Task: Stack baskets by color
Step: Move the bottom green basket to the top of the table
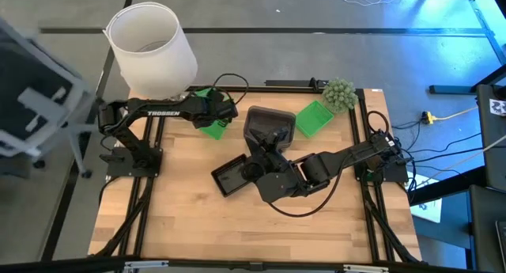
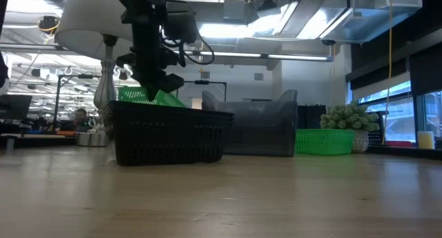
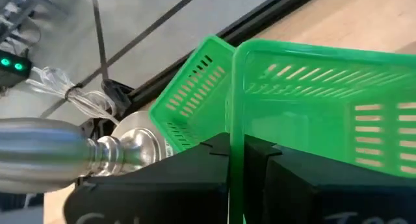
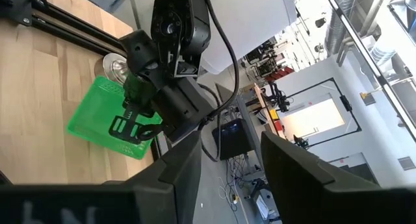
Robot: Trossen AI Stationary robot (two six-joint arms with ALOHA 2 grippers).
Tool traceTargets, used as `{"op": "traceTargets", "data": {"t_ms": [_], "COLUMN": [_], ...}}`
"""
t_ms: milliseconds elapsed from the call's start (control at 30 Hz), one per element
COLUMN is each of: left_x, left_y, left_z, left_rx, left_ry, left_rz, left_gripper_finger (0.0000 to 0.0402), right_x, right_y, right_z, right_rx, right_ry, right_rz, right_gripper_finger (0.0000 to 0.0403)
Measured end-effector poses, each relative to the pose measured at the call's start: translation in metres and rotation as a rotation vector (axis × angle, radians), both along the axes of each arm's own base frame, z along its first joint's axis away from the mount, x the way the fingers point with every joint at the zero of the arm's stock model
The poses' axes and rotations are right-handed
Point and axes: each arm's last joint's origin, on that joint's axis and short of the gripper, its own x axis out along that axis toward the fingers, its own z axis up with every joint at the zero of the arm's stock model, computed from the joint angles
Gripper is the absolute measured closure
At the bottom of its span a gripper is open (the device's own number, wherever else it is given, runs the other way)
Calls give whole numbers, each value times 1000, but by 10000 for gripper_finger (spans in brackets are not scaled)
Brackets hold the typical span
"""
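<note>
My left gripper (image 1: 215, 116) at the far left is shut on a bright green basket (image 3: 325, 100), which tilts above the table. A second green basket (image 3: 188, 87) sits right beside it, toward the lamp; whether the two touch I cannot tell. A third green basket (image 1: 314, 117) rests on its base at the far right. A smoky grey basket (image 1: 269, 121) stands mid-table at the back, and a black basket (image 1: 233, 176) lies nearer the front. My right gripper (image 4: 227, 165) hangs open, high over the grey basket, holding nothing. My left gripper pinches one wall of the green basket at its rim (image 3: 235, 130), with one finger (image 3: 211, 160) outside the wall and the other inside. The fingers slant down from the table's left side. The basket is tilted; whether its lower end rests on anything is hidden.
A white lampshade (image 1: 150, 45) on a silver lamp stand (image 3: 123, 146) rises at the far left corner, close behind my left arm. A small round green plant (image 1: 338, 92) stands at the far right. The front half of the wooden table (image 1: 237, 225) holds nothing.
</note>
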Motion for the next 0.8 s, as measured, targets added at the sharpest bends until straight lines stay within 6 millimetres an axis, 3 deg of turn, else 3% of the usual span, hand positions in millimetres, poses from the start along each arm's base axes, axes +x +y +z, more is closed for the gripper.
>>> {"op": "traceTargets", "data": {"t_ms": [100, 400, 800], "left_x": [0, -12, -8], "left_y": [-3, -14, -3], "left_z": [3, 38, 28], "left_rx": [30, 251, 244], "left_ry": [-3, -39, 45], "left_rz": [3, 21, 9], "left_gripper_finger": [401, 401, 401], "right_x": [0, 1, 2], "right_y": [0, 0, 1], "right_z": [0, 0, -2], "right_rx": [0, 13, 52], "right_ry": [0, 6, 24], "right_rz": [0, 18, 79], "right_gripper_finger": [241, 241, 241]}}
